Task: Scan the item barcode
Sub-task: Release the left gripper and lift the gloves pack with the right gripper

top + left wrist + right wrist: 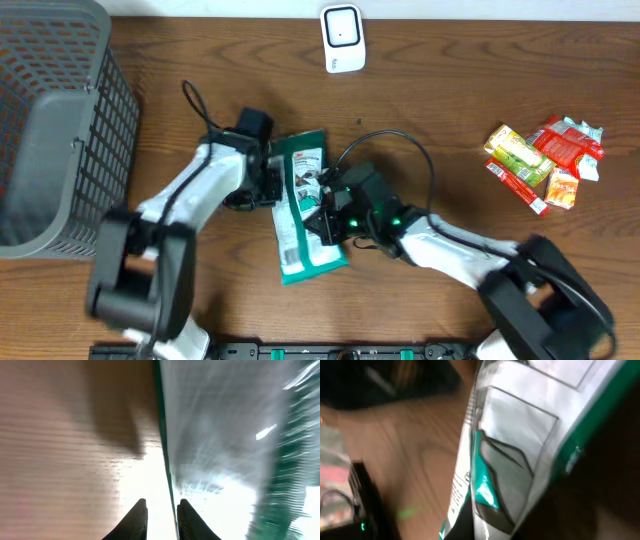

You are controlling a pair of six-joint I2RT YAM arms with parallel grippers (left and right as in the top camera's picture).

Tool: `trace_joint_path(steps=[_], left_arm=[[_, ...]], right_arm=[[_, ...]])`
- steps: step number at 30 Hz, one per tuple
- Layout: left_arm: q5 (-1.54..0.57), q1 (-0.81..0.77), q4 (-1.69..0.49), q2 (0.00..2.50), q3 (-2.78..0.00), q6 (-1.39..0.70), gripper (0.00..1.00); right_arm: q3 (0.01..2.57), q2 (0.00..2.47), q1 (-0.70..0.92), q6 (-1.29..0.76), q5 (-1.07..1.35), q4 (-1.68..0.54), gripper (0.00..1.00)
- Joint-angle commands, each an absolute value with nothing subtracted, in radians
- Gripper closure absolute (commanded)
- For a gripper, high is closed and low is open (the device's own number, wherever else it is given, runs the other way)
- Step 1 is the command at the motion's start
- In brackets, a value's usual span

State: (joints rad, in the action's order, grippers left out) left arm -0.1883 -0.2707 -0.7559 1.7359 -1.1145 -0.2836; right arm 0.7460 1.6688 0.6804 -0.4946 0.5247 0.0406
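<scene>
The item is a green and white flat package (303, 205) lying on the wooden table in the middle of the overhead view. My left gripper (270, 187) is at its left edge. In the left wrist view the package's green edge (167, 460) runs down into the narrow gap of the left gripper (162, 510), touching only the right finger (192, 522). My right gripper (323, 213) holds the package's right edge. In the right wrist view the package (510, 445) fills the middle of the frame, pinched in the right gripper (505, 520). No barcode is readable.
A small white device (342, 38) stands at the table's far edge. A grey mesh basket (60, 120) occupies the left side. Several colourful snack packets (545, 160) lie at the right. A black cable (400, 140) loops behind the right arm.
</scene>
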Motion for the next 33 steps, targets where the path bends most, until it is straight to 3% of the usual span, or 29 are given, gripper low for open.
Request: trace_joint_path(steps=[1,3,5,9,16,18,23,28,33], left_arm=[[-0.197,-0.216,-0.757,1.577,-1.129,-0.278,0.77],[-0.198,-0.178,-0.759,1.516,-1.131,-0.278,0.78],[-0.198,-0.120,-0.791,1.466,-1.151,-0.278,0.87],[-0.198,-0.018,-0.937,1.444,-1.258,-0.255,0.89],[-0.198,0.059,-1.007,1.444,-1.319,-0.255,0.87],[-0.195,0.059,-1.006,1.444,-1.311,-0.255,0.77],[-0.109,0.059,-1.000,1.444,-1.306,-0.255,0.75],[-0.052,0.059,-0.986,1.444,-1.306,-0.255,0.42],[0.039,0.066,-0.980,1.444,-1.306,-0.256,0.32]], right_arm=[[0.825,1.590,0.630,-0.347,0.505,-0.108,0.99],[0.899,1.565,0.608,-0.268,0.485,-0.261,0.99],[1.010,1.558,0.596,-0.183,0.444,-0.435,0.99],[1.228,1.558,0.602,-0.049,0.323,-0.699,0.99],[1.452,1.552,0.616,0.057,0.261,-0.843,0.99],[1.460,1.544,0.617,0.057,0.307,-0.844,0.99],[1.460,1.537,0.617,0.181,0.316,-0.840,0.99],[1.484,1.537,0.616,0.257,0.247,-0.833,0.99],[1.597,1.538,0.616,0.329,0.132,-0.831,0.99]])
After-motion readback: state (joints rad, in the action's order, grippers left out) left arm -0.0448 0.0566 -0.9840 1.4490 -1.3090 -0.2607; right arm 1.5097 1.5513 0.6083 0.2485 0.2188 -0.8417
